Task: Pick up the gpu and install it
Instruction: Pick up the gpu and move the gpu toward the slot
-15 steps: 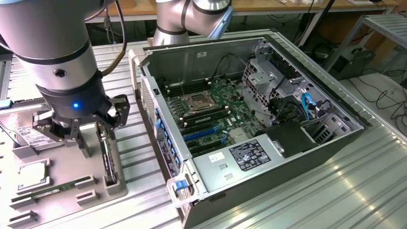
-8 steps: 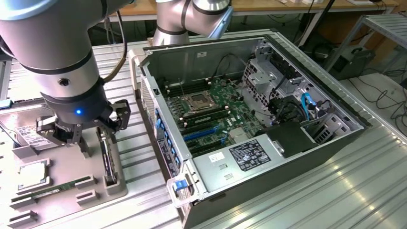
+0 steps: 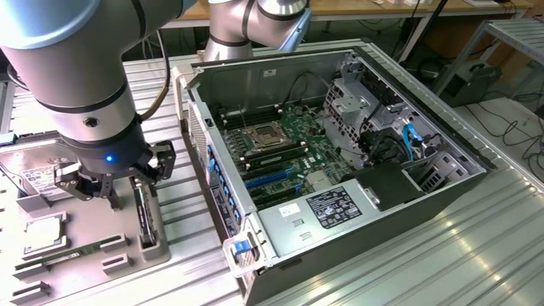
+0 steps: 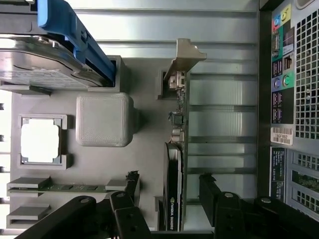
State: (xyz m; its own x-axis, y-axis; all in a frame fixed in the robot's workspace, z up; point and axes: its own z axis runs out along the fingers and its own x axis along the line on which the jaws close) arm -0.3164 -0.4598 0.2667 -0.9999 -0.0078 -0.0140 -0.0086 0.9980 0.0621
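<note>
While your jaws stand wide open with nothing in them, one on each side of the graphics card [image 4: 175,149], keep them centred so both meet its flat faces together. Aim for the black cooler [image 4: 172,199] rather than the bare board. The card stands on edge in a slot of the grey holder [image 4: 144,144] on the tabletop [image 3: 191,223], just beside the open computer case [image 3: 391,248]. Look at it: a thin, mostly black card seen edge-on, with a silver bracket [image 4: 185,57] at the far end. Squeeze squarely, I'd say, or it may twist in the slot.
</note>
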